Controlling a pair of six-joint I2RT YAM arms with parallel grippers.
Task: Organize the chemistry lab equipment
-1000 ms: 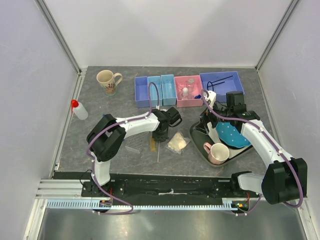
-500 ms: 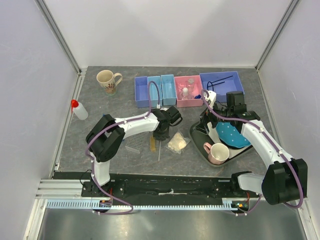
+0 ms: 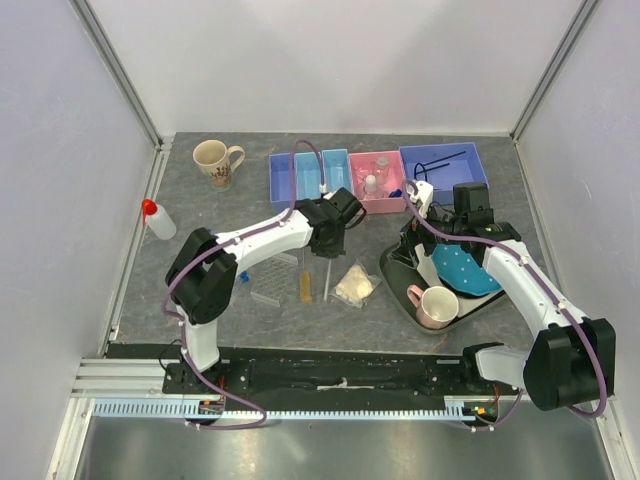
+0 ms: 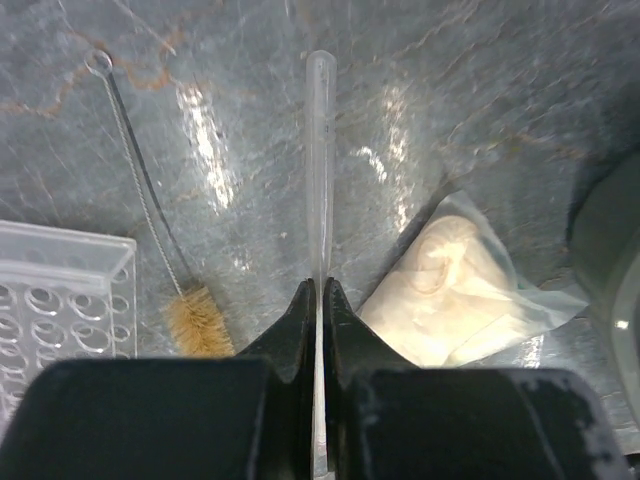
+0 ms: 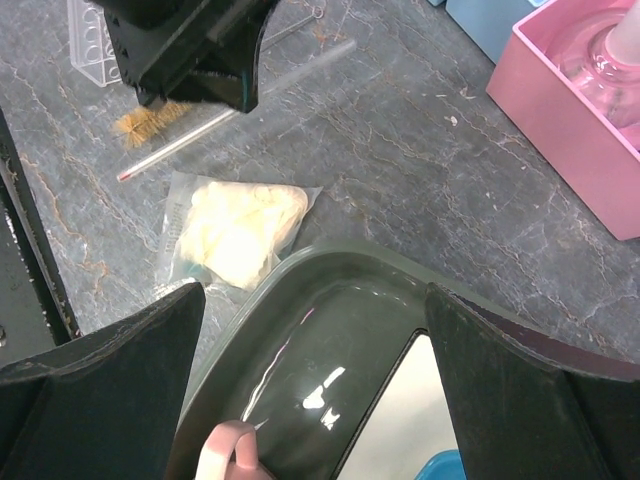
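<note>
- Left tool (image 4: 320, 300) was clamped on the rod (image 4: 320, 150), centre frame over the desk (image 4: 480, 100), likely to carry it to the bins (image 3: 285, 185).
- Right tool (image 5: 310, 390) hung apart over the tray (image 5: 330, 270), empty.

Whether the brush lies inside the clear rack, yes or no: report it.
No, the brush lies on the table beside the clear rack, outside its wells.

Left claw (image 4: 318, 292) tight, right claw (image 5: 312, 310) wide.
</note>
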